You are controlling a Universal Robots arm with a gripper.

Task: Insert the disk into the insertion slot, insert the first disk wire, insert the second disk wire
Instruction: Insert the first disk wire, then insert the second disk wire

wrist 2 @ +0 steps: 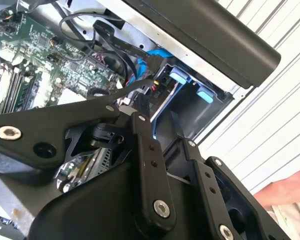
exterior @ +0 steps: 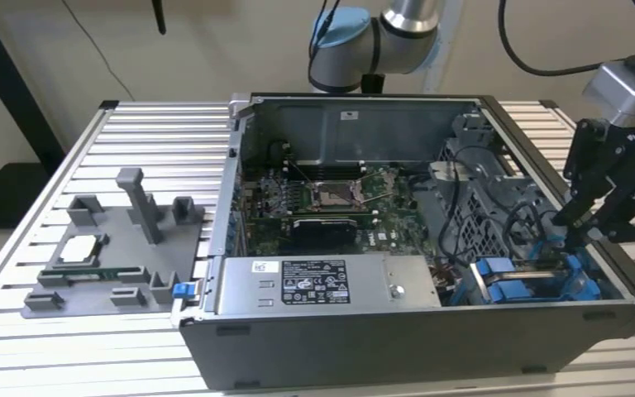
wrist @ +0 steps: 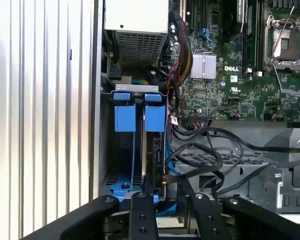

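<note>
Judged: disk (wrist: 154, 155) seated in slot (wrist: 125, 118). Black wire (wrist 2: 130, 86) reaches disk end beside claw (exterior: 571, 225); plugged or not unclear. Claw state: open.

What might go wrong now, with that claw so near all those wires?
1. The gripper sits close to loose black cables beside the slot; it might snag or tug them.
2. The slot is narrow, between blue rails and the case wall; a slightly skewed approach might jam or scrape.
</note>
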